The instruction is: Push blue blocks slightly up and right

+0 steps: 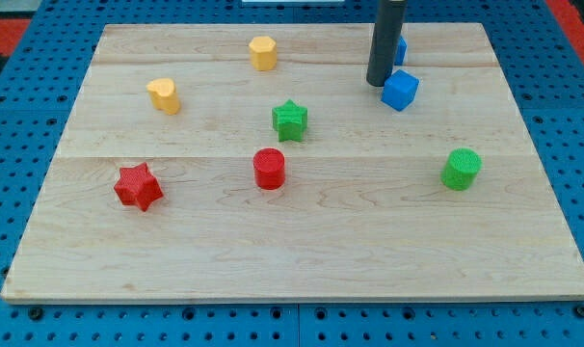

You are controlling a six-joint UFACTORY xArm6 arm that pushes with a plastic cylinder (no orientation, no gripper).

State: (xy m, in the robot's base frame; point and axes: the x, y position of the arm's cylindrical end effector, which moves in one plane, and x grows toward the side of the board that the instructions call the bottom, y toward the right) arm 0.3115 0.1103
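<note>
A blue cube (400, 90) lies on the wooden board (302, 241) at the upper right. A second blue block (400, 50) sits just above it, mostly hidden behind the rod, so its shape cannot be made out. My tip (380, 83) rests on the board right at the cube's left side, touching or almost touching it, and below-left of the hidden blue block.
A yellow hexagonal block (262, 53) and a yellow heart-like block (164, 95) lie at the upper left. A green star (290, 120) and a red cylinder (269, 168) sit mid-board. A red star (138, 186) is at the left, a green cylinder (461, 169) at the right.
</note>
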